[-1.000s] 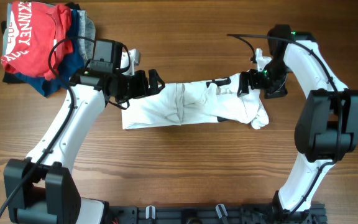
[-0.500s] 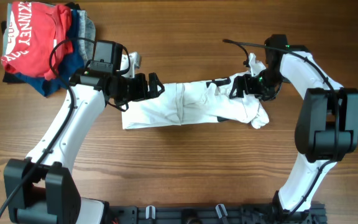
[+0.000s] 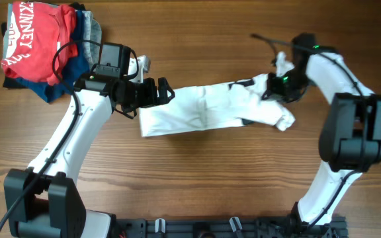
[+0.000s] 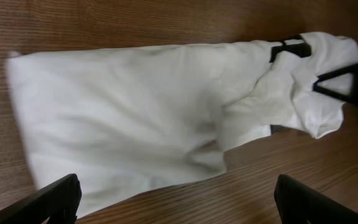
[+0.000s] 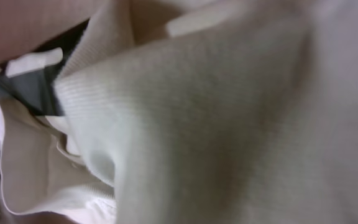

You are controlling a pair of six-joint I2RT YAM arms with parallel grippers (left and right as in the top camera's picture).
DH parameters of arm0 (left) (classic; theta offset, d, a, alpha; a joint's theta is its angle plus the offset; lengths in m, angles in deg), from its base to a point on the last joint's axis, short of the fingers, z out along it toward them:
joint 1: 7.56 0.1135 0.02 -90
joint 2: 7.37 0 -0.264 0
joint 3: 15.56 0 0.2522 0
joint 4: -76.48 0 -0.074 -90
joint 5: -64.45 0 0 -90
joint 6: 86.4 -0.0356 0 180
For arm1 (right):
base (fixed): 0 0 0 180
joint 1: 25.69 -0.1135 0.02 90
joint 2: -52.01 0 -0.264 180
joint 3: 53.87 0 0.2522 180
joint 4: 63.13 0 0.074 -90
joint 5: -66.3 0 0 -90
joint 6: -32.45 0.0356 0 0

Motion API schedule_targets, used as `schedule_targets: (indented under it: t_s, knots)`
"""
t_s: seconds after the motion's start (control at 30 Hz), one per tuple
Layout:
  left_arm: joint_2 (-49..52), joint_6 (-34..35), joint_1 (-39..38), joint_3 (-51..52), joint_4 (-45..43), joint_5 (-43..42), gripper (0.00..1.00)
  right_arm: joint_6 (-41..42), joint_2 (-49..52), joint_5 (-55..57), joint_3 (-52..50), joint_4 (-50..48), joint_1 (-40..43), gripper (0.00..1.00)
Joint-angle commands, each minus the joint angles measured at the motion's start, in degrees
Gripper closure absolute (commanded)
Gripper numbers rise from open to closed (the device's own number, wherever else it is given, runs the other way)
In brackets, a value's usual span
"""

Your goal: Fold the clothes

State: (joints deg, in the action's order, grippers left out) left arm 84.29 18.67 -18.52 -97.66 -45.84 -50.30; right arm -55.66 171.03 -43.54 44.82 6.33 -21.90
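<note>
A long-folded white short-sleeved cotton T-shirt (image 3: 204, 109) is laid as a rumpled band across the middle of the brown wooden bench (image 3: 197, 185), running from left to right and tilted slightly, its right end lying nearer the far edge; black lettering (image 3: 243, 82) is seen along its far side towards the right. The left gripper (image 3: 165, 90) is held over the far left corner of the band, at the cloth's edge; whether it is touching cannot be told from above. In the left wrist view its two black fingers (image 4: 51, 199) are spread wide, nothing is held between them, and the T-shirt (image 4: 135, 118) is stretched out beneath with a black printed patch (image 4: 288, 48) at its far end. The right gripper (image 3: 274, 89) is set on the bunched right end of the T-shirt, where the cloth is gathered and drawn up towards it; it is taken to be pinching that end. In the right wrist view the fingers are hidden and the frame is filled by white ribbed cloth (image 5: 229, 124) pressed close, with a dark patch (image 5: 33, 87) at the left. A crumpled red T-shirt with white lettering (image 3: 32, 43) is piled on navy and grey garments (image 3: 88, 30) in the far left corner of the bench, well apart from the white one; a thin black cable (image 3: 270, 41) is seen projecting from the right arm towards the far edge.
</note>
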Motion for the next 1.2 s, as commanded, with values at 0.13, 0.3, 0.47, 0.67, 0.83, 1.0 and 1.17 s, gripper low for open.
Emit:
schedule_targets:
  t_s: [0.13,0.3,0.47,0.67,0.83,1.0,1.17]
  knots:
    - [-0.46,-1.40,0.26,-0.68,0.13,1.70,0.00,-3.48,-0.22,2.05,11.93,8.74,6.56,0.96]
    - [-0.46,-1.40,0.26,-0.68,0.13,2.03,0.00,-4.13,-0.55,1.84,13.03,11.15,3.58,0.96]
    - [-0.46,-1.40,0.26,-0.68,0.50,2.71,0.00,-4.46,-0.76,1.84,13.33,12.35,-3.32,0.96]
    - [-0.46,-1.38,0.26,-0.68,0.76,5.38,0.00,-4.52,-1.18,1.81,18.82,15.65,-10.29,0.96]
    - [-0.46,2.12,1.20,-0.68,0.74,12.74,0.00,-4.26,-1.18,1.81,20.55,17.64,-16.20,0.96]
    - [-0.46,5.35,6.45,-0.68,0.07,16.98,0.00,-3.19,-1.18,1.84,20.55,17.25,-21.81,0.96]
    - [-0.46,5.33,11.78,-0.68,0.09,16.96,0.00,-2.05,-1.18,1.86,20.55,16.70,-25.62,0.96]
